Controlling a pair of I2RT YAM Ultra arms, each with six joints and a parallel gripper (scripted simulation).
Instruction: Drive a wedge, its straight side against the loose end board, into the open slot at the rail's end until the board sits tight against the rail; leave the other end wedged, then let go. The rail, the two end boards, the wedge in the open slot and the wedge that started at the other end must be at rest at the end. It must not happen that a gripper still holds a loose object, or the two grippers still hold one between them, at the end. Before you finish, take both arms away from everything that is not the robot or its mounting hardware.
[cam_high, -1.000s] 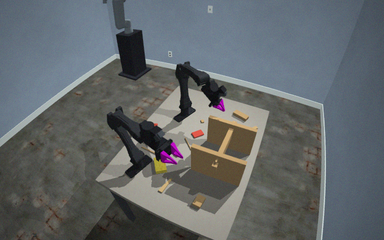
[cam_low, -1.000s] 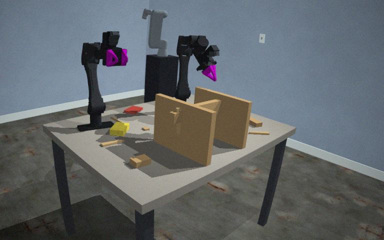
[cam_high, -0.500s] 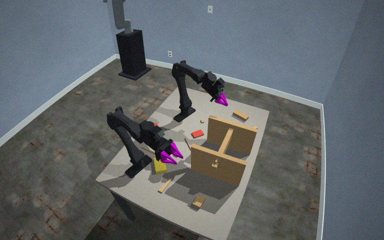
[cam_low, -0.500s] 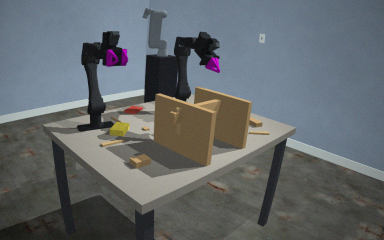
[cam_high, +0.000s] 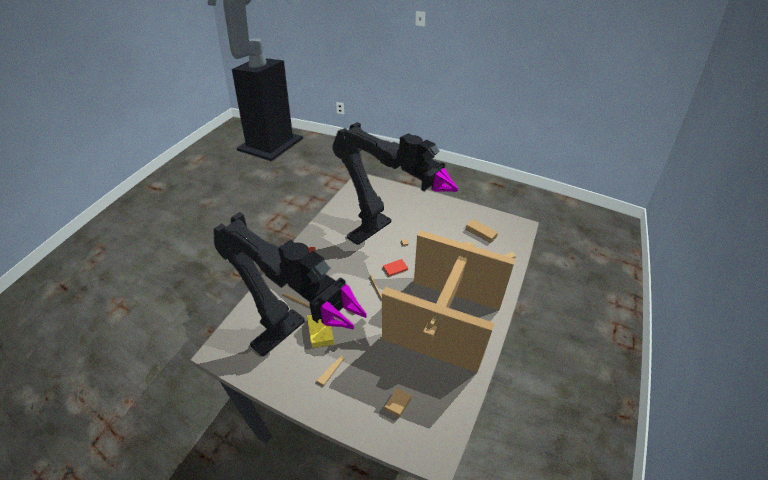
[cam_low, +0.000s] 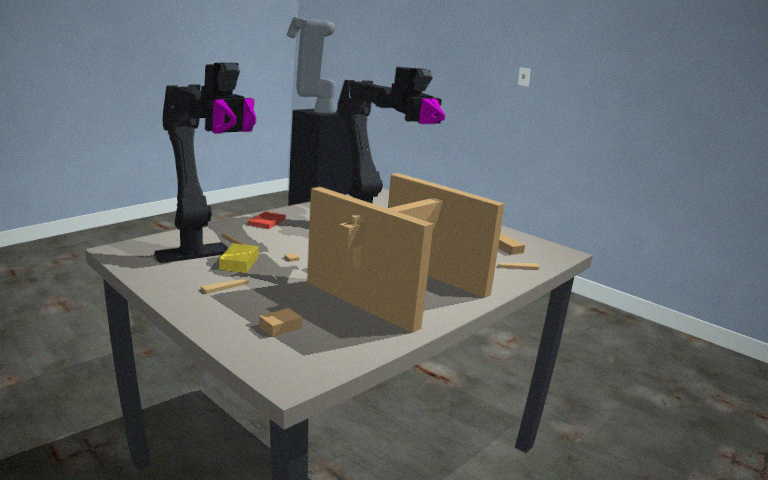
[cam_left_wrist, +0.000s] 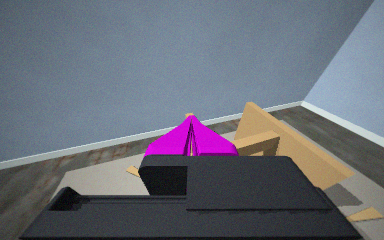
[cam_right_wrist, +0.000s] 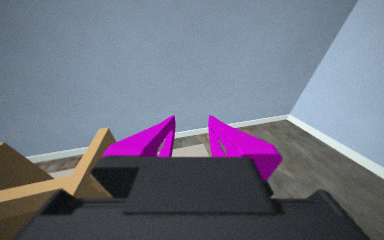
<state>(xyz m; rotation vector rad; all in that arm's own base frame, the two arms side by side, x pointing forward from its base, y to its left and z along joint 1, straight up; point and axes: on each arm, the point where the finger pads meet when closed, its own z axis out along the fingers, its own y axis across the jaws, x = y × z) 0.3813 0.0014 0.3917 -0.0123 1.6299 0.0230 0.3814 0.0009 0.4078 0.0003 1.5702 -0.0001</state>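
Two upright wooden end boards stand on the table, joined by a rail (cam_high: 451, 281). The near board (cam_high: 431, 324) has a wedge in the rail's end slot; the wedge also shows in the exterior view (cam_low: 351, 226). The far board (cam_high: 464, 268) has the rail's open end slot at its outer face. My left gripper (cam_high: 444, 181) is shut and empty, raised high above the table behind the far board (cam_left_wrist: 295, 150). My right gripper (cam_high: 342, 308) is open and empty, held in the air above a yellow block (cam_high: 320, 333), clear of the near board.
A loose wedge (cam_high: 329, 370) and a wooden block (cam_high: 396, 403) lie near the front edge. Another block (cam_high: 481, 229) lies behind the far board. A red block (cam_high: 395, 267) and a small cube (cam_high: 404, 242) lie between the arm bases and the boards. A thin wedge (cam_low: 518, 265) lies by the far edge.
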